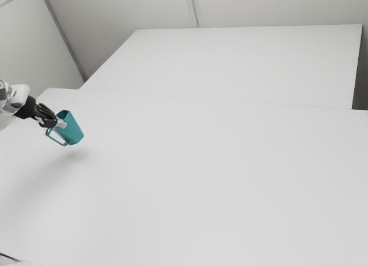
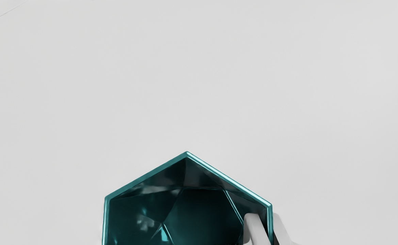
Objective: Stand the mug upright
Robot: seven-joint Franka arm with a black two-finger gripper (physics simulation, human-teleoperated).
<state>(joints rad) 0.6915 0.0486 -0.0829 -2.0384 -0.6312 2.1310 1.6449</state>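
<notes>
At the exterior view's left, the black gripper holds the teal mug by its wall near the rim. The mug hangs above the table, tilted, with its mouth toward the hand and its handle on the lower side. In the wrist view the camera looks into the open mouth of the six-sided mug. There the gripper has one light finger inside the mug and the other outside, with the wall pinched between them.
The white table stretches toward the exterior view's right, and a faint shadow lies on it below the mug. Behind it is another pale flat surface. Pale walls stand at the back.
</notes>
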